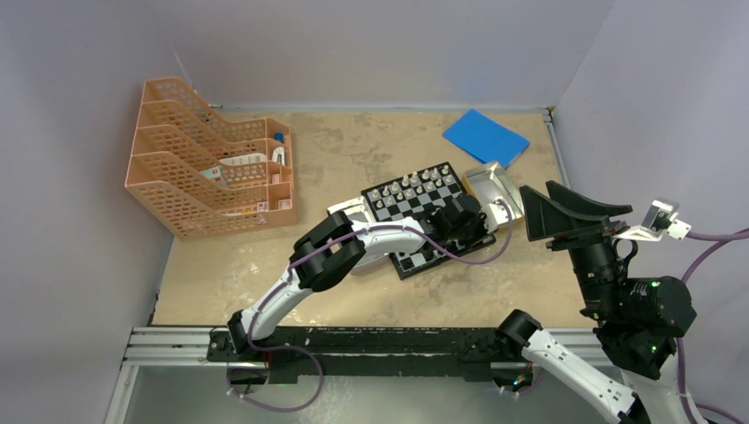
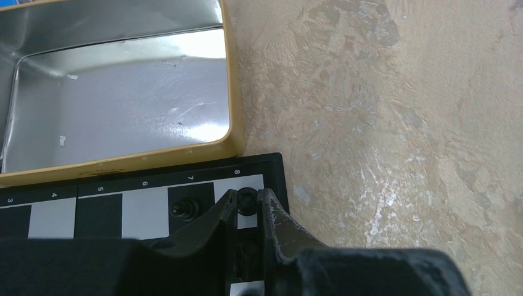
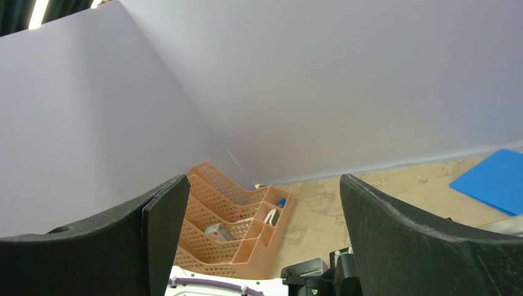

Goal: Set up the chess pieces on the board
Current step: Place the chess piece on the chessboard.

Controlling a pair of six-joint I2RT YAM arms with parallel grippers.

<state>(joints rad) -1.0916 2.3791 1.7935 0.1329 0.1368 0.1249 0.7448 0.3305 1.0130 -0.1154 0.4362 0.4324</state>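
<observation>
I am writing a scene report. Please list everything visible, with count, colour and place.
board: one, black-and-white, table centre
white chess pieces: several, far rows of board
black chess pieces: at least two, edge row beside tin
tins: two, silver, either side of board
pad: one, blue, far right
file rack: one, orange, far left
left gripper: one, black, opening around corner black piece
right gripper: one, black, open, raised at right

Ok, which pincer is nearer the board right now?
Left. The left pincer is down on the board's corner square, fingertips flanking a black piece. The right pincer hangs open, off to the board's right, not touching it.
</observation>
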